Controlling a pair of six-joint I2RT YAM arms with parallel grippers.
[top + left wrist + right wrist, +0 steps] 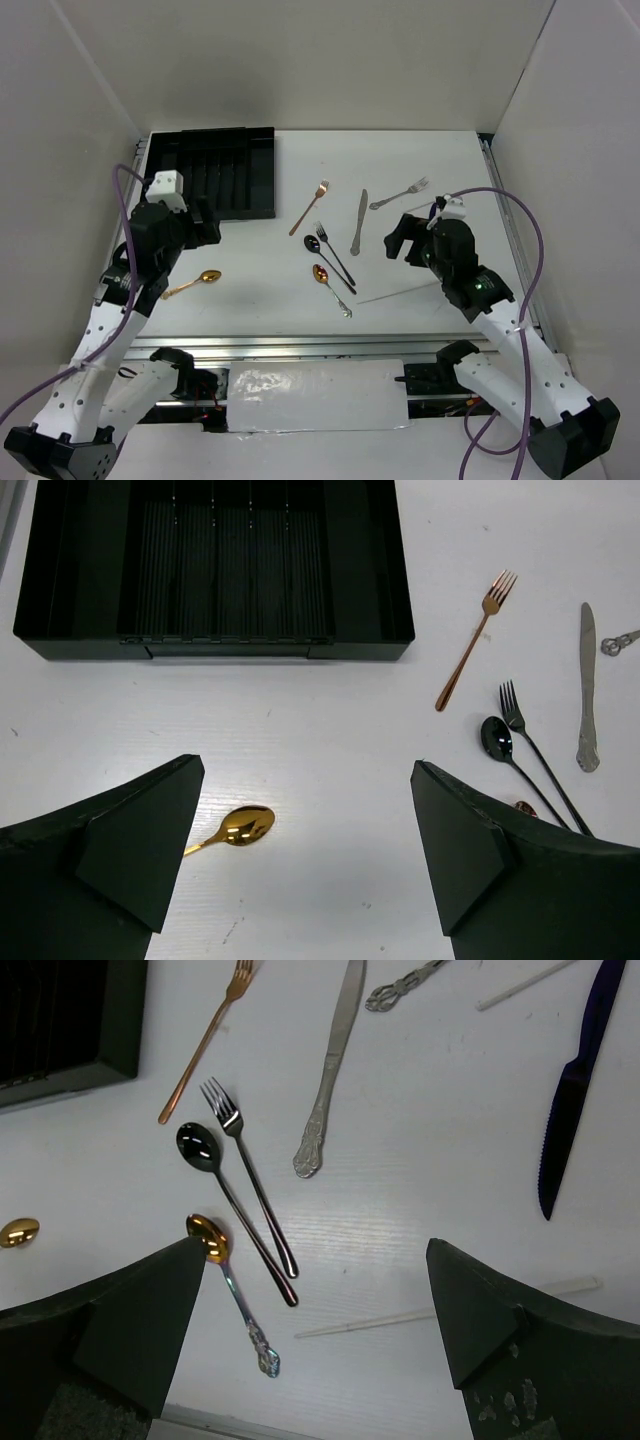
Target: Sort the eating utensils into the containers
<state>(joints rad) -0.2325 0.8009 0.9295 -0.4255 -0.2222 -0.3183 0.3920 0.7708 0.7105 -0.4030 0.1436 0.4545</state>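
Nothing is sorted yet: the tray (262, 175) is seen empty, the gold spoon (208, 277) lies just nearside of it, and the other utensils (336, 254) lie to its right. The left gripper (307, 768) and right gripper (315, 1248) are held wide apart, empty.

no legible text, labels, brands, numbers or signs in any of the three views.
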